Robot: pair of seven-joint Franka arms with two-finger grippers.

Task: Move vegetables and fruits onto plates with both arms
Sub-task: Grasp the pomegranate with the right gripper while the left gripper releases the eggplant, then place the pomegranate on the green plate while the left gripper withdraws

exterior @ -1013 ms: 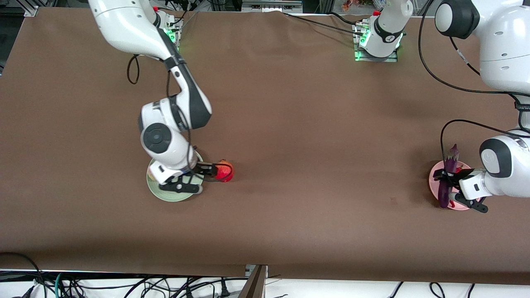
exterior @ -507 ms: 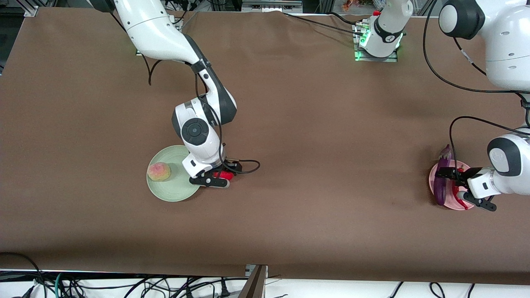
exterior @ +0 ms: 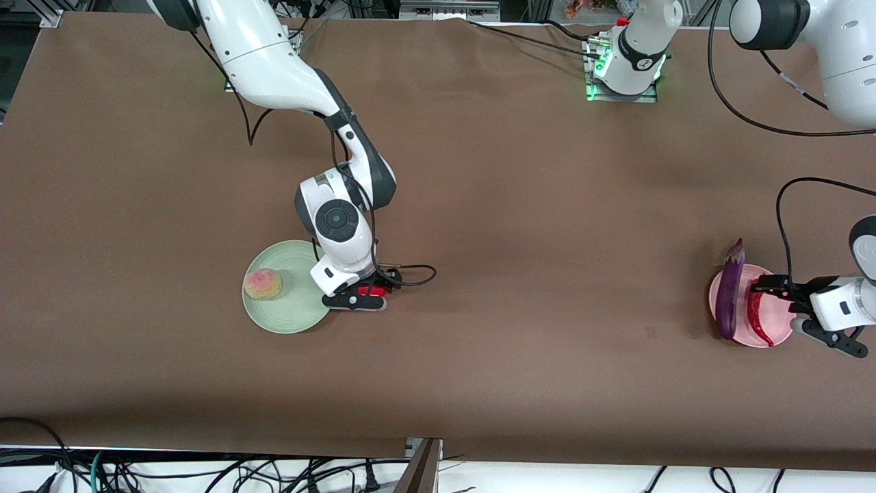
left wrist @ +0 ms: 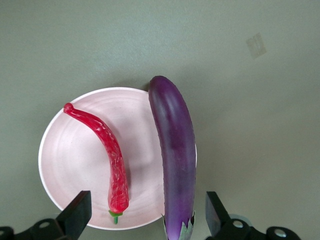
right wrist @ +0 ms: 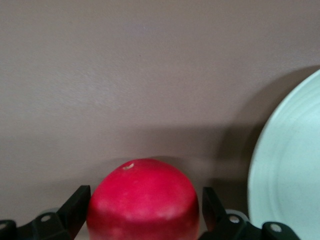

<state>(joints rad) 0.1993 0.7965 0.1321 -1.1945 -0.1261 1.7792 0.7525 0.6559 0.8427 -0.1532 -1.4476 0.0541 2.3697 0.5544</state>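
Observation:
The red pomegranate [exterior: 371, 292] [right wrist: 144, 200] rests on the table beside the mint green plate [exterior: 287, 323] [right wrist: 290, 165]. My right gripper [exterior: 368, 287] [right wrist: 145, 220] is down around it, open, one finger close on each side. The peach [exterior: 263, 284] sits on that green plate. At the left arm's end, the purple eggplant [exterior: 729, 294] [left wrist: 175, 150] and red chili [exterior: 757, 315] [left wrist: 112, 155] lie side by side on the pink plate [exterior: 744, 339] [left wrist: 75, 155]. My left gripper [exterior: 779, 305] [left wrist: 145, 222] hangs open over that plate's edge, holding nothing.
A black cable loop [exterior: 410, 277] hangs from the right arm next to the right gripper. The left arm's base [exterior: 619, 75] stands at the table's back edge. A small pale mark [exterior: 650, 332] [left wrist: 256, 45] is on the table near the pink plate.
The right arm left the peach on the green plate and dropped its gripper around the pomegranate. The left gripper let go of the red chili and drew back toward the left arm's end.

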